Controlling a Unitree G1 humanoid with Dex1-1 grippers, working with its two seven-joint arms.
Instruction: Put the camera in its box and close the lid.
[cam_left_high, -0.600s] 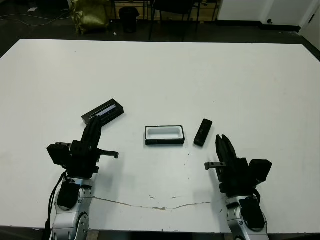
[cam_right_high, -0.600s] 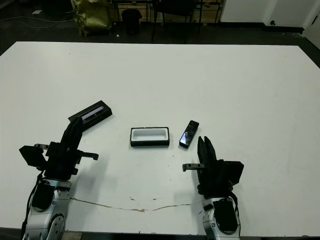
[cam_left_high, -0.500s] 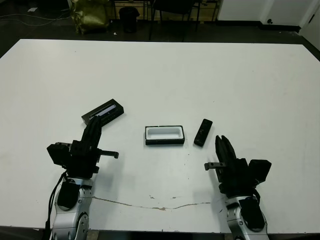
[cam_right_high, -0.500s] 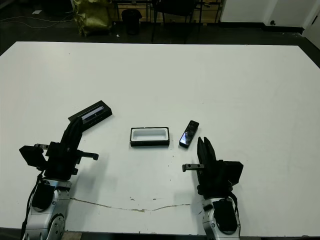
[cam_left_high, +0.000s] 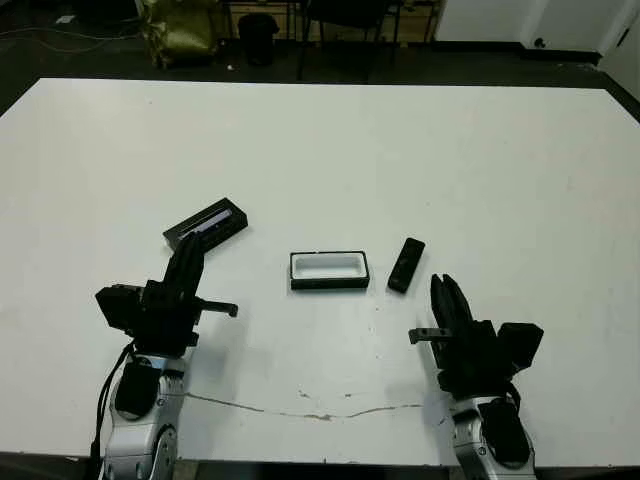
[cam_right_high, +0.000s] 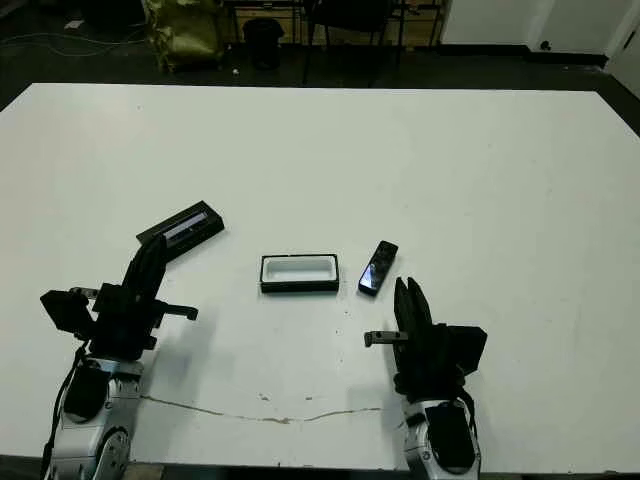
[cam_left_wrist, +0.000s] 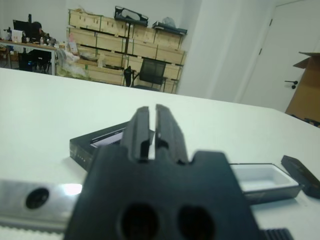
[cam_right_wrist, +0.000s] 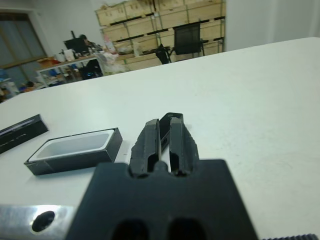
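Both arms rise from the near edge of the picture, forearms upright and wrists bent so the black fingers point forward and away from the robot. The left gripper (cam_left_high: 190, 258) has its two fingers pressed together with only a thin slit between them, holding nothing. The right gripper (cam_left_high: 441, 288) is likewise closed and empty, its fingers side by side and angled slightly inward.

Bright, even overhead light washes my white counter (cam_left_high: 480, 150); shadows are faint. My wrist views blur my own hand bodies up close, and the far room looks bright in them.
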